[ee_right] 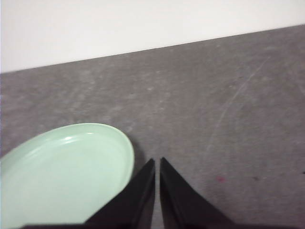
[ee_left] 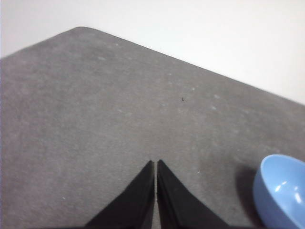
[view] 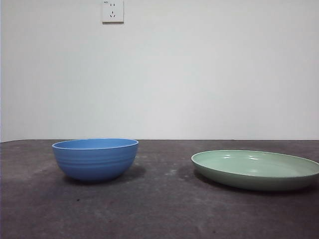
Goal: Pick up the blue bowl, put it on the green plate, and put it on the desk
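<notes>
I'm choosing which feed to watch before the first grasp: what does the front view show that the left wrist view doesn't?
Only the front view shows the green plate, a wall socket, and the blue bowl whole, standing apart from the plate. Only the left wrist view shows the left gripper, jaws shut, above bare desk beside the bowl. Both show the bowl and the desk.

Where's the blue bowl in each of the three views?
Front view: blue bowl left of centre on the desk, apart from the green plate.
Left wrist view: lower right corner, cut off, beside the shut left gripper.
Right wrist view: not in it.
Shared landmark: the desk's far edge against the white wall.
</notes>
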